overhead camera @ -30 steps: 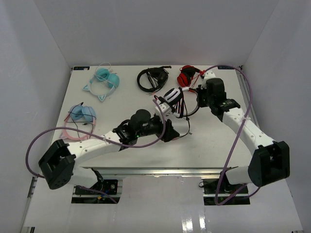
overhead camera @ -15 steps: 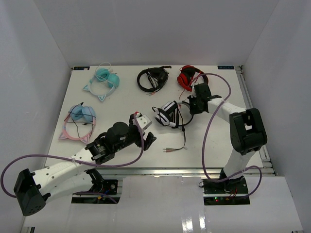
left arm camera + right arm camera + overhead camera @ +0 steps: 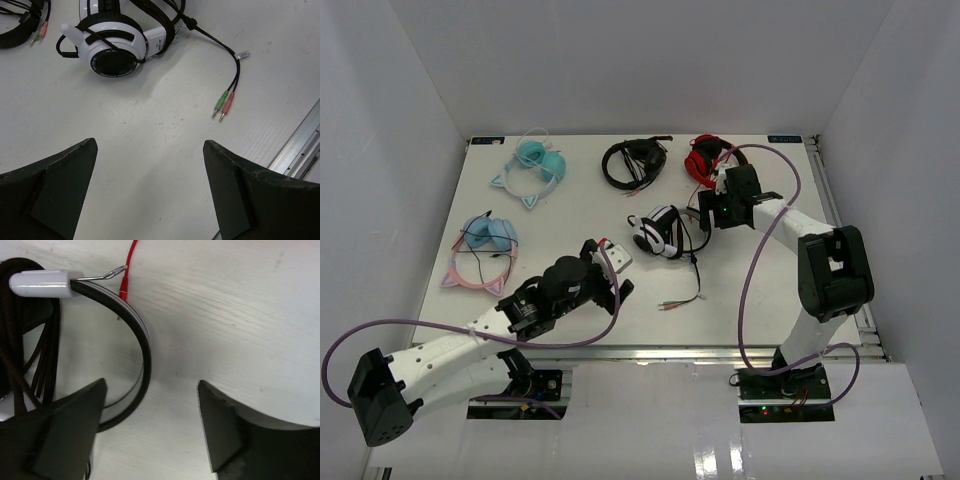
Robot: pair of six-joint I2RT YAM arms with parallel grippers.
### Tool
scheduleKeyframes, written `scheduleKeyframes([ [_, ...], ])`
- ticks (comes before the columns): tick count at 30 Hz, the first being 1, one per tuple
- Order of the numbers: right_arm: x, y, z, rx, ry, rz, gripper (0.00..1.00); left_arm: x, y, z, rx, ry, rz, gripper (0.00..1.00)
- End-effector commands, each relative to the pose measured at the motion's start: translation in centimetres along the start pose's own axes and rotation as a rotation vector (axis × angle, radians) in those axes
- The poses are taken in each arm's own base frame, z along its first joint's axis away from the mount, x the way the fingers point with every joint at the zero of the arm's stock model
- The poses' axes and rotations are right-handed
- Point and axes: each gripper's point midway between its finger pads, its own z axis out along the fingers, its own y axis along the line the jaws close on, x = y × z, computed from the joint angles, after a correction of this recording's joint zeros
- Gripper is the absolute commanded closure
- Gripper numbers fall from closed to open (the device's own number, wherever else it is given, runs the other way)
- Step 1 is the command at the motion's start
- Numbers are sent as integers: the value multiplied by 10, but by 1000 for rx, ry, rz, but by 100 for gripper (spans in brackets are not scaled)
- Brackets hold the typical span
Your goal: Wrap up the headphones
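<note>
The headphones [image 3: 658, 232] lie on the table [image 3: 570, 215] right of centre, white with black pads, several turns of thin black cable wound over the cups. In the left wrist view one round cup [image 3: 117, 50] faces up, and the loose cable end runs to green and pink plugs [image 3: 223, 105]. My left gripper [image 3: 610, 270] stands open near and left of them, nothing between its fingers [image 3: 65, 175]. Just right of the headband, my right gripper [image 3: 700, 213] is open too. In its wrist view the black-and-white headband [image 3: 141, 338] curves past the left finger [image 3: 75, 420], untouched by the jaws.
At the back stand an all-black pair [image 3: 634, 160] and a red-and-black pair [image 3: 706, 155], whose red cable [image 3: 128, 270] lies by the headband. A teal cat-ear pair [image 3: 532, 166] and a blue-and-pink pair [image 3: 485, 245] sit on the left. A metal rail [image 3: 300, 145] edges the table's front.
My right gripper has let go of the headband and opened. The left gripper opened wider and pulled back toward the near left. The headphones came down from the grippers and settled on the table.
</note>
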Motion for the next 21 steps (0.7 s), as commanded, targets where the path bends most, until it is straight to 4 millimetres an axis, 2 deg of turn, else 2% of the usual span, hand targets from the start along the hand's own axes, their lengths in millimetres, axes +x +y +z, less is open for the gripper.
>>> scheduleKeyframes([
  [1, -41, -19, -70, 65, -174, -161, 3, -17, 3, -13, -3, -63, -2, 2],
  [2, -39, -19, -81, 76, -183, -183, 8, -20, 2, -17, 2, -79, -4, 2],
  [3, -46, -18, -104, 90, -235, -201, 10, -21, 2, -19, 4, -85, -6, 2],
  [7, -34, -31, -156, 213, -328, -178, 10, -30, 4, -28, -6, -128, -15, 2],
  [9, -20, -33, -177, 240, -387, -169, 10, -35, 5, -32, -8, -152, -28, 2],
  [10, -9, -35, -170, 246, -374, -163, 10, -37, 5, -34, -8, -159, -32, 2],
  [12, 0, -35, -192, 247, -465, -153, 10, -37, 4, -36, -5, -169, -38, 2],
  [14, 9, -41, -200, 258, -482, -108, 10, -35, 5, -37, -7, -168, -39, 2],
  [21, 8, -53, -212, 311, -496, -112, 10, -30, 9, -39, -37, -160, -51, 2],
])
